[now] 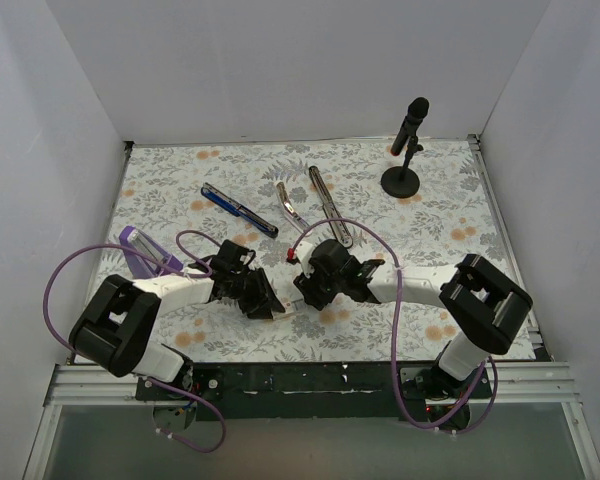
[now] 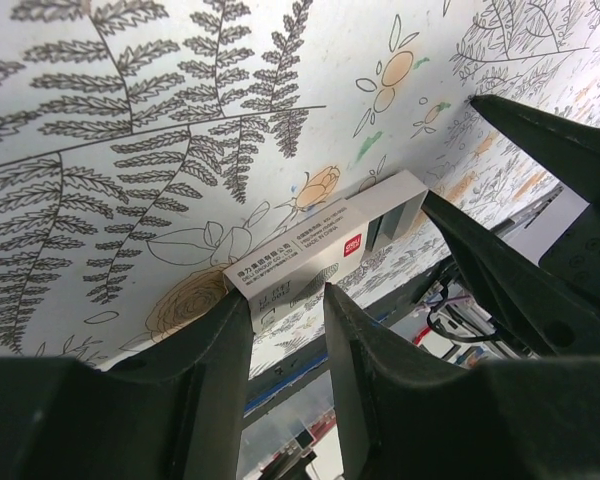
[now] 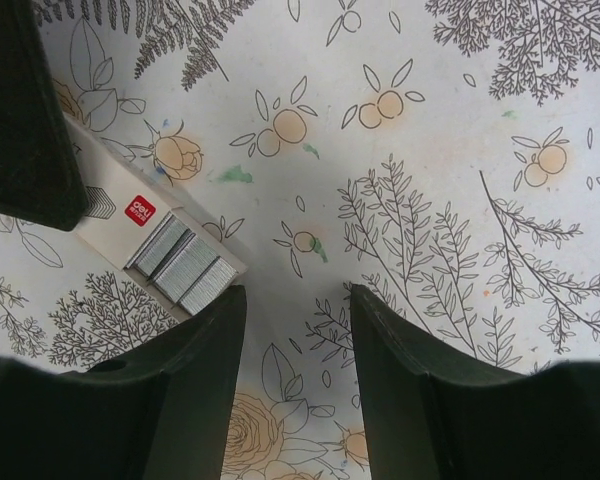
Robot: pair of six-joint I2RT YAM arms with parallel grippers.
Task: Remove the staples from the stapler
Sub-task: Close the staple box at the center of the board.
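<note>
L black two-finger gripper (image 2: 285, 300) pinches one end of a small white cardboard box (image 2: 325, 240), prob. to steady it. Silvery-grey staple blocks (image 3: 185, 265) lie inside. R gripper (image 3: 298, 295) hovers beside, fingers spread, empty. Long blue-and-black stapler (image 1: 238, 210) lies well behind, w/ bare floral table cover (image 1: 170, 180) btwn. Near table edge is close.

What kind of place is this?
Probably a robot recording cell: plain white walls box in a floral-cloth table, a left arm and right arm are bolted at its near edge, and a microphone stands at the back.
</note>
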